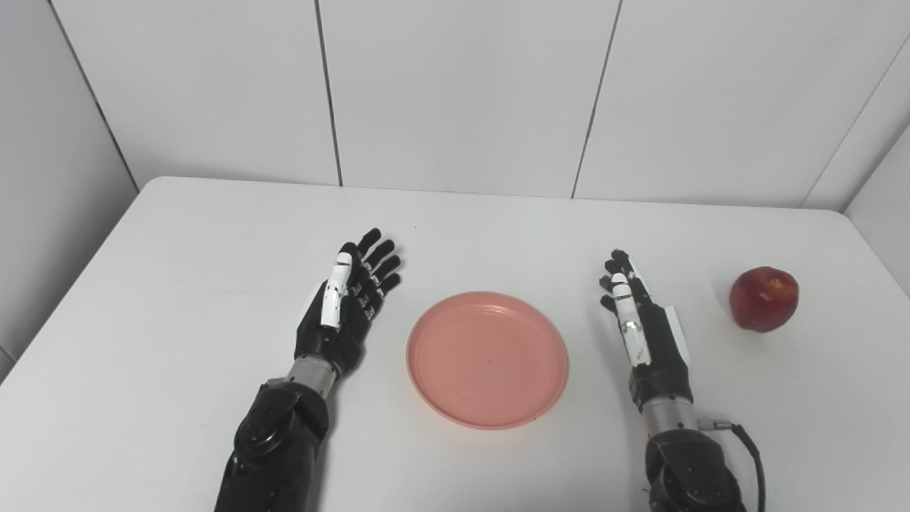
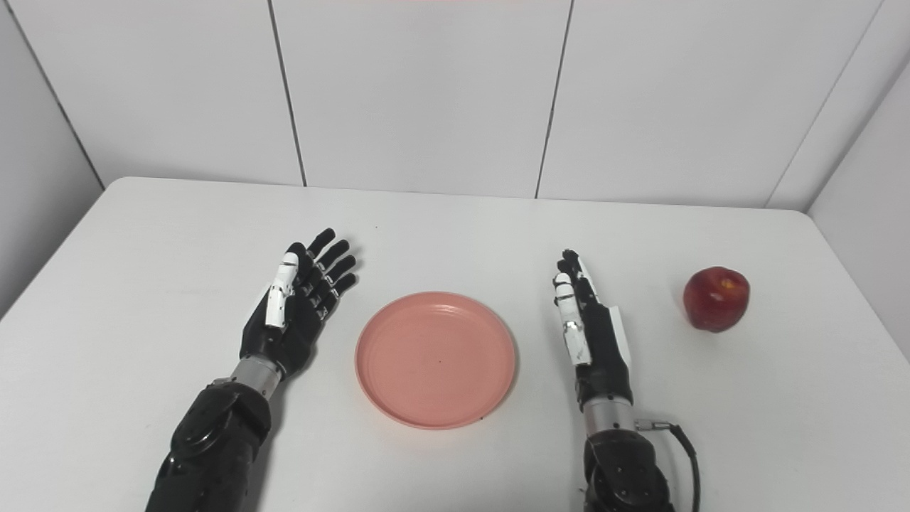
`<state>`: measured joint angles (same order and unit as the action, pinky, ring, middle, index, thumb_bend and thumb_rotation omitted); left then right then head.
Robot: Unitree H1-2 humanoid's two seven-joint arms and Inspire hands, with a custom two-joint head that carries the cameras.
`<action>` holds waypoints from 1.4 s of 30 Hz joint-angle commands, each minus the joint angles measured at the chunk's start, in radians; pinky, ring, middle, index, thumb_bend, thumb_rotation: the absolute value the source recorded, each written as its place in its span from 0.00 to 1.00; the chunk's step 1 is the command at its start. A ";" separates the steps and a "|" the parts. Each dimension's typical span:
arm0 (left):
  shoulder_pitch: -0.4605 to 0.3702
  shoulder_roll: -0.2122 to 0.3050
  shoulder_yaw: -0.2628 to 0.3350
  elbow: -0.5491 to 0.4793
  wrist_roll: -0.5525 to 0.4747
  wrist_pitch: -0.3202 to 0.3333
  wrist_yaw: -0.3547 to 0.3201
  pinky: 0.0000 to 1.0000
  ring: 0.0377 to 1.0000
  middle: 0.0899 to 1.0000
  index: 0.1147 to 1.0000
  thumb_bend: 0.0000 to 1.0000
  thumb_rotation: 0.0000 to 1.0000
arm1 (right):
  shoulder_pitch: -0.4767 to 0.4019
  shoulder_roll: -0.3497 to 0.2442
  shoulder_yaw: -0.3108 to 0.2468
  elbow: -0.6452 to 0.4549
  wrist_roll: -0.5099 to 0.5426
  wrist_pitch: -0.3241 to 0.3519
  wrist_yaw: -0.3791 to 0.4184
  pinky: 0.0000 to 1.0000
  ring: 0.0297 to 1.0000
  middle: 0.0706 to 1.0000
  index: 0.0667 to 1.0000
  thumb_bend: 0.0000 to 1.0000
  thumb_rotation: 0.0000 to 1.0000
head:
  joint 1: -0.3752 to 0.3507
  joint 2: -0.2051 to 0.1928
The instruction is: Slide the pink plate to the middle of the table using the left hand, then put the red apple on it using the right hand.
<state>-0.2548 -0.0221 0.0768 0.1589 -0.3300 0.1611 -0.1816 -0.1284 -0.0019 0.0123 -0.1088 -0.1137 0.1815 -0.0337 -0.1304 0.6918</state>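
Observation:
The pink plate (image 1: 487,358) lies flat and bare near the table's middle, between my two hands. Just left of its rim my left hand (image 1: 348,299) rests open, palm turned toward the plate, fingers straight and apart, a small gap between them and the rim. On the other side my right hand (image 1: 640,320) is open too, held edge-on with fingers pointing away from me, holding nothing. The red apple (image 1: 764,299) stands upright on the table well to the right of that hand, untouched.
The white table (image 1: 178,284) is bounded by white panelled walls (image 1: 455,92) at the back and both sides. Its right edge runs close behind the apple. A cable (image 1: 746,444) loops from my right wrist.

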 commanded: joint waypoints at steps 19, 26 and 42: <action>-0.009 -0.012 0.005 0.086 -0.017 -0.066 -0.010 0.93 0.92 0.92 0.90 0.36 1.00 | -0.136 -0.180 -0.038 -0.244 -0.208 0.173 0.010 0.84 0.89 0.90 0.88 0.64 0.79 | -0.087 -0.041; -0.010 -0.010 0.012 0.092 -0.025 -0.067 -0.011 0.92 0.91 0.91 0.90 0.37 1.00 | -0.156 -0.245 -0.057 -0.300 -0.290 0.225 0.019 0.79 0.85 0.87 0.88 0.77 0.59 | -0.112 -0.055; -0.010 0.015 0.019 0.120 -0.041 -0.092 -0.035 0.93 0.92 0.92 0.90 0.38 1.00 | -0.123 -0.370 -0.124 -0.304 -0.441 0.220 0.008 0.77 0.88 0.92 0.94 0.91 0.49 | -0.150 -0.065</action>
<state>-0.2748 -0.0175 0.0887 0.2442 -0.3668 0.0646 -0.2107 -0.2343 -0.3538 -0.1004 -0.3983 -0.5365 0.4098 -0.0124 -0.2746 0.6274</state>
